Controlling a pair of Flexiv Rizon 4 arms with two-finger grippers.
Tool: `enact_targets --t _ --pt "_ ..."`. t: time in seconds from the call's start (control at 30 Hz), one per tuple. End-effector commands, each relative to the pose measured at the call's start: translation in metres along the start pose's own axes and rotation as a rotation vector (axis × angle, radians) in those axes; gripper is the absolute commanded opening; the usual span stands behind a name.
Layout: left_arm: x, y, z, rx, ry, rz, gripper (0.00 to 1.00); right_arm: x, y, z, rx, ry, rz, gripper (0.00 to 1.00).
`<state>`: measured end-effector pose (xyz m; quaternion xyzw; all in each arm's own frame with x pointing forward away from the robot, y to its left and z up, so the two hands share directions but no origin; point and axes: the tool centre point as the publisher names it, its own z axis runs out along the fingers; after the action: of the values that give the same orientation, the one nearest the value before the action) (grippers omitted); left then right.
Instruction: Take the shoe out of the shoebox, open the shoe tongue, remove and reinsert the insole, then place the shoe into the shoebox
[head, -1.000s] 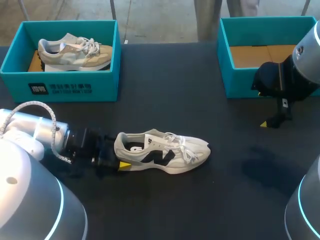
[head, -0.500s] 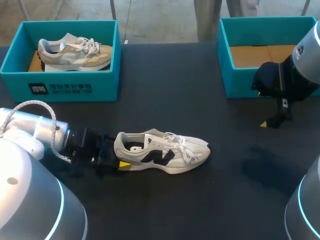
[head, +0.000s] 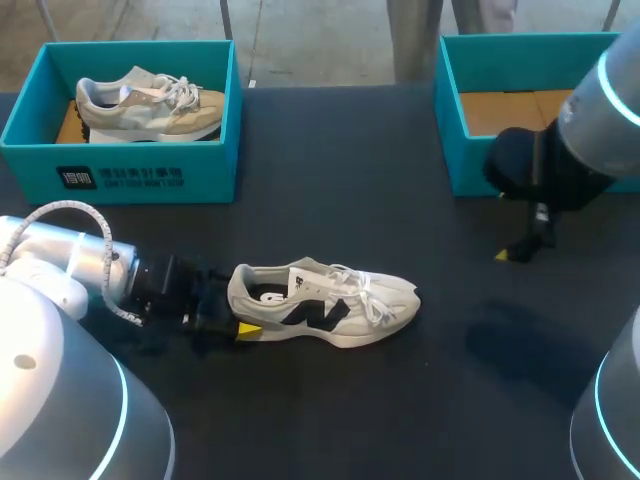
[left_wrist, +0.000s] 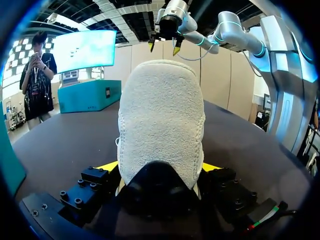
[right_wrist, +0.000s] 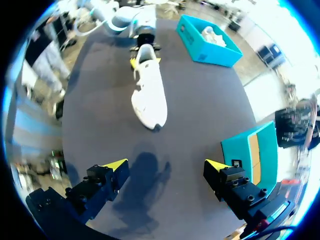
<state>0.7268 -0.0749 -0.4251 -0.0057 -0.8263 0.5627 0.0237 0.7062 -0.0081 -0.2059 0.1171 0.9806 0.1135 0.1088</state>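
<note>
Shoe lies on its sole on the table, out of both boxes. Its long axis runs side to side across the robot's front, heel toward the L arm, toe toward the R arm. L gripper is right at the shoe's heel w/ one yellow tip on each side. In the L wrist view both tips meet the heel fabric, so it reads as clamped on the shoe, tho the contact itself is partly hidden by the heel. R gripper hangs over the table well beyond the shoe's toe, a bit to its far side, fingers spread wide w/ nothing btwn them. From it the shoe lies ahead, toe end nearest. Judgement: w/ the heel pinned, the tongue job falls to the R arm, which should come in over the toe along the shoe's axis to the laces at mid-shoe. The nearest things to the shoe are two boxes, both well apart. One shoebox, cardboard floor showing, stands beyond the toe on the far side, close behind the R gripper. A second shoebox holding another shoe stands past the heel on the far side. Neither sits in the approach line.
</note>
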Motion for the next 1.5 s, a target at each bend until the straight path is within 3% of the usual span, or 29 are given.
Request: enact_targets --t 0.03,0.13,0.4,0.73,1.0,1.5 --pt "-0.001 0.002 -0.001 0.000 -0.002 0.000 0.00 0.000 0.044 0.011 0.025 0.000 0.133 1.00" --pt "-0.001 0.002 -0.001 0.000 -0.002 0.000 0.00 0.007 0.059 0.010 -0.013 -0.019 0.231 1.00" --pt "-0.001 0.002 -0.001 0.000 -0.002 0.000 0.00 0.023 0.082 0.011 -0.001 -0.045 0.443 1.00" --pt "-0.001 0.002 -0.001 0.000 -0.002 0.000 0.00 0.038 0.104 0.034 0.055 -0.040 0.631 1.00" --pt "-0.001 0.002 -0.001 0.000 -0.002 0.000 0.00 0.053 0.130 0.050 0.105 -0.102 0.822 1.00" --pt "-0.001 0.002 -0.001 0.000 -0.002 0.000 0.00 0.075 0.178 0.082 0.144 -0.143 0.964 1.00"
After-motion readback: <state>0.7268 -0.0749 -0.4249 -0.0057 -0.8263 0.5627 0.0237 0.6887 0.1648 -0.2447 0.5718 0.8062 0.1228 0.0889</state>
